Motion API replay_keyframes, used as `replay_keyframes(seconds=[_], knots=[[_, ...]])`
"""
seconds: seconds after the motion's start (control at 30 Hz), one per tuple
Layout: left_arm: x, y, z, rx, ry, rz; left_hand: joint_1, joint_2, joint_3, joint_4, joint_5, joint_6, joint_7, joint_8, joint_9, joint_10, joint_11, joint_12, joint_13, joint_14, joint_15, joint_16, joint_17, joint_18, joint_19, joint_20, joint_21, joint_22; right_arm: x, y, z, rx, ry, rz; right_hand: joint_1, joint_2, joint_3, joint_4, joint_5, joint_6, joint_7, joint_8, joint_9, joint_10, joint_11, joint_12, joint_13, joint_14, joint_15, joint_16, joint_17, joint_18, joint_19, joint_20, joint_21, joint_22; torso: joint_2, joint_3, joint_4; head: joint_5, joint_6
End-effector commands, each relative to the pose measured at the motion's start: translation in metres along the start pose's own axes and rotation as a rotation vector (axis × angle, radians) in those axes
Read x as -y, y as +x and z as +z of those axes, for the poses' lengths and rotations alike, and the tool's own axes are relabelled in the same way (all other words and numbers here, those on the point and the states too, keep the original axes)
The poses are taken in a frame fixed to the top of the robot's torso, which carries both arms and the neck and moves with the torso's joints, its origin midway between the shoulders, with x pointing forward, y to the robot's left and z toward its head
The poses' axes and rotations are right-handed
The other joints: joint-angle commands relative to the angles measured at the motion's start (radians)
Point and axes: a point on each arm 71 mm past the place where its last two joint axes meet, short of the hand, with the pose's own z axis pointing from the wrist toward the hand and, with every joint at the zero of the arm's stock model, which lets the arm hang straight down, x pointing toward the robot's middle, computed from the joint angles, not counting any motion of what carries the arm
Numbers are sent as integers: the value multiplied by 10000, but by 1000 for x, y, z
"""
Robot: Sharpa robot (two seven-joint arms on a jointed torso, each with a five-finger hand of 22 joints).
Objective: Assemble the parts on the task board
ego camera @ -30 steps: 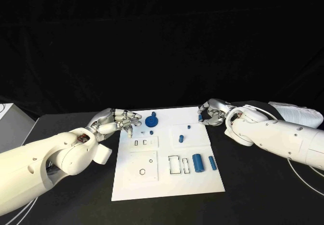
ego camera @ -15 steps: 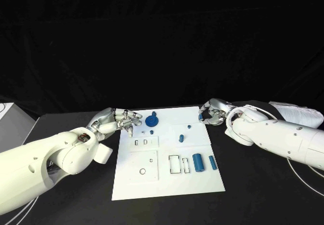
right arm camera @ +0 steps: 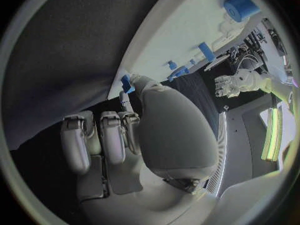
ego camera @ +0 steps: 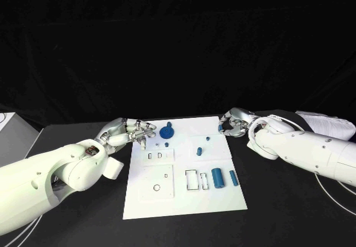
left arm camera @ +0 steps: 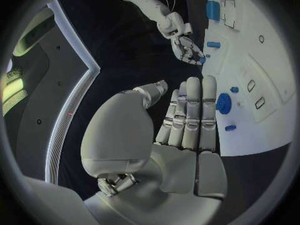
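My left hand (ego camera: 127, 131) hovers above the left edge of the white board (ego camera: 181, 195), fingers bent, close together and holding nothing. My right hand (ego camera: 233, 125) sits at the board's far right corner, pinching a small blue piece (right arm camera: 127, 83). More blue pieces lie on the board: a round one (ego camera: 167, 133) near my left fingertips, a cylinder (ego camera: 217, 178) nearer me.

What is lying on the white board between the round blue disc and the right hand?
In the head view, one small blue piece lies on the board between the disc and the right hand.
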Motion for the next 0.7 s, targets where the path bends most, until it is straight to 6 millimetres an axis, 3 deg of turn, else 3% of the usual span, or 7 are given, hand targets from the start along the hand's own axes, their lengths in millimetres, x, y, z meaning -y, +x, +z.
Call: replay_keyframes(seconds=[0.03, 0.23, 0.7], knots=[[1, 2, 0, -151, 121, -21, -32, 102, 14, 8, -2, -5, -26, -1, 9, -94, -2, -45, 17, 1, -38, 18, 13, 148, -68, -19, 34, 13, -1, 1, 0, -75, -2, -33, -18, 126, 118, -3, 52, 136, -25, 94, 17, 568, -38, 72, 2148, 1078, -22, 63, 2634, -69, 1049, -16, 22, 2628, 4, 0, 3, -4, -11], [1, 2, 0, -150, 122, -21, -32, 102, 14, 8, -2, -5, -26, -1, 9, -94, -2, -45, 17, 1, -38, 18, 13, 148, -68, -19, 34, 13, -3, 4, 1, -145, -72, -22, -47, 233, 404, -58, 5, 459, -189, 333, 67, 686, -174, 164, 2257, 1078, -169, 63, 2634, -69, 1049, -134, 22, 2628, -1, 4, -6, 16, -16], [1, 1, 0, -127, 103, -8, -29, 100, 17, 3, -2, -22, -19, -10, 9, -133, 6, -60, 16, -1, -33, 17, 15, 148, -73, -15, 42, 16, -5, 4, 0, 201, -22, -20, -223, 222, 447, 5, -29, 453, -205, 369, 60, 717, -197, 188, 2287, 1078, -208, 63, 2634, -69, 1049, -186, 22, 2628, 4, 6, -9, 14, -32]])
